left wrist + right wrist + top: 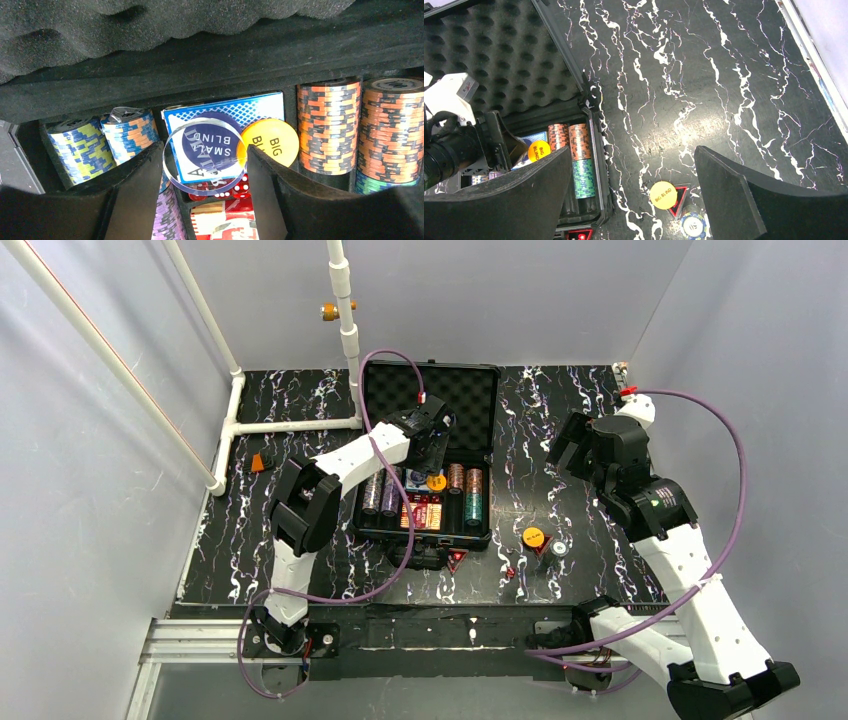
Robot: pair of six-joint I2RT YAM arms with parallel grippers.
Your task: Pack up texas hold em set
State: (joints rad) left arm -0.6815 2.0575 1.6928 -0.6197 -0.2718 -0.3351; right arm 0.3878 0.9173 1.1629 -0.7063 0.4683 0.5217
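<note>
Bright, even light; the left claw [205,172] looms dark and blurred, the clear disc [200,135] glints.

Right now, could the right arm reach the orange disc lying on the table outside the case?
Probably yes: the right gripper is open and empty, with only bare table between it and the orange disc.

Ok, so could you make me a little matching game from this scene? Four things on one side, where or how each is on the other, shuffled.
Things:
1. clear disc
2. right gripper
3. case lid
4. blue card deck

States:
A. lying in the case between chip rows
B. folded back, foam showing
C. open, fingers empty
D. pinched by the left gripper

Pairs: 1-D, 2-C, 3-B, 4-A.
</note>
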